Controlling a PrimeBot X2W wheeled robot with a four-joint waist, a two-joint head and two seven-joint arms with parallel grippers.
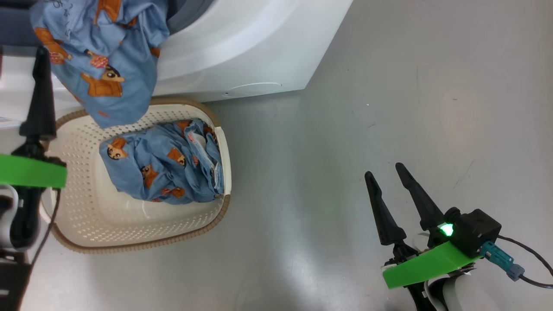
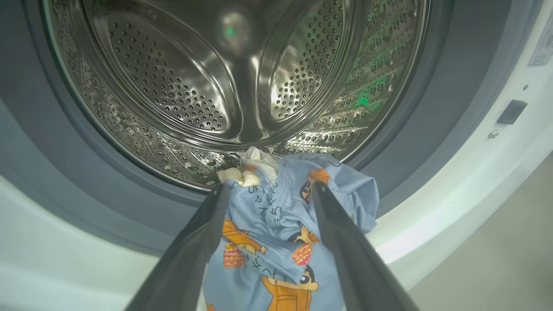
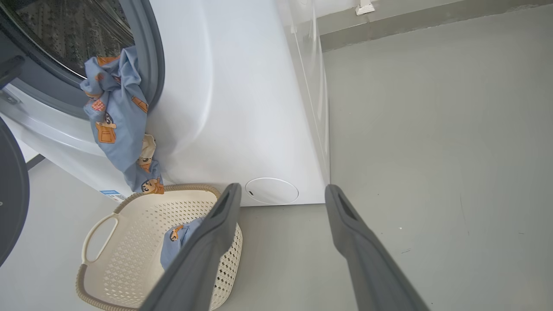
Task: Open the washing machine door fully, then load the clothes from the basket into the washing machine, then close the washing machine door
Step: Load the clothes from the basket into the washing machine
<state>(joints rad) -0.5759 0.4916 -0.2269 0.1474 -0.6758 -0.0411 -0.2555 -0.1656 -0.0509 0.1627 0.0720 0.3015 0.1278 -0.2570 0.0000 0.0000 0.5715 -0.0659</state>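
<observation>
The washing machine (image 3: 242, 108) has its drum (image 2: 181, 86) exposed, and the washing machine door (image 3: 11, 194) stands swung out at the left edge of the right wrist view. One light blue garment (image 2: 276, 224) with orange prints hangs over the grey gasket (image 2: 65, 164), with a scrap of white cloth (image 2: 248, 170) at the drum lip. My left gripper (image 2: 270, 186) is open, its fingers (image 2: 194, 250) clear of this garment. A second blue garment (image 1: 168, 164) lies in the cream basket (image 1: 86, 211). My right gripper (image 1: 384, 170) hovers open over the floor, holding nothing.
The basket sits on the grey floor (image 1: 389, 86) right against the washer's front, to the left of the round service flap (image 3: 272, 191). Bare floor spreads to the right of the washer. A cable (image 1: 531, 259) trails from my right wrist.
</observation>
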